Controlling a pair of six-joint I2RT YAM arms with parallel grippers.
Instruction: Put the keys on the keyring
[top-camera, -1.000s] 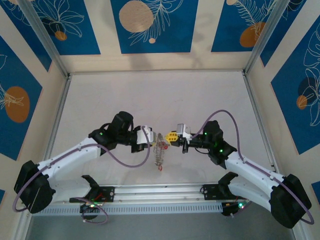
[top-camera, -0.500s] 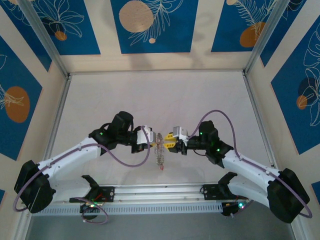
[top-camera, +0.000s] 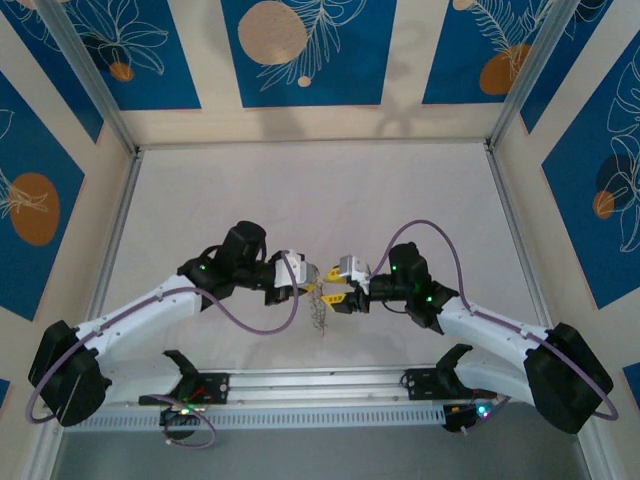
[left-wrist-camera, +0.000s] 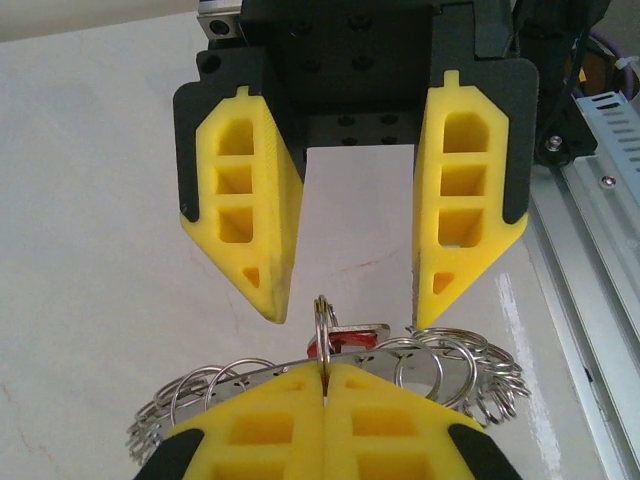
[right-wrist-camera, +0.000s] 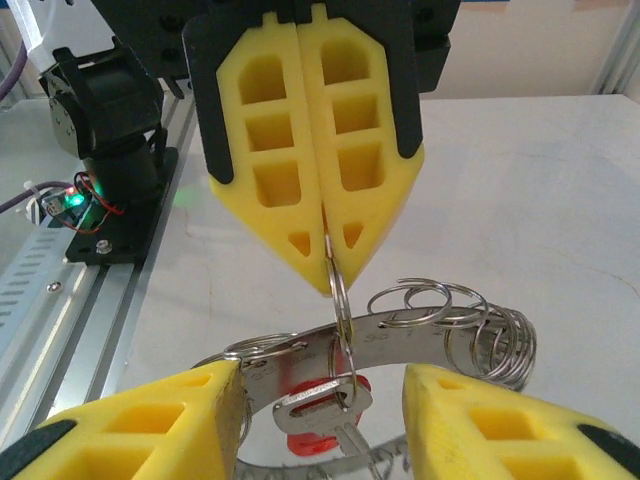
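The keyring (left-wrist-camera: 462, 362) is a flat silver band hung all round with small wire split rings. My left gripper (left-wrist-camera: 323, 372) is shut on one upright split ring of it, holding the keyring (top-camera: 318, 314) above the table. From that split ring hangs a key (right-wrist-camera: 325, 405), a silver blade with a red head (left-wrist-camera: 350, 341). My right gripper (right-wrist-camera: 322, 370) is open, one finger on either side of the held split ring and the key, touching neither. From the right wrist, the left gripper (right-wrist-camera: 328, 285) comes down from above, tips pinched on the wire. Overhead, the left gripper (top-camera: 305, 281) and right gripper (top-camera: 336, 291) meet tip to tip.
The pale table (top-camera: 320, 200) stretches behind the arms, fenced by aluminium posts and blue patterned walls. A metal rail (top-camera: 320, 385) with both arm bases runs along the near edge. The left arm's base with a green light (right-wrist-camera: 75, 205) stands left of the grippers.
My right gripper has moved left, closing the gap, and now straddles the split ring that the left gripper holds. The hanging keyring has drawn up shorter. The left arm has hardly moved.
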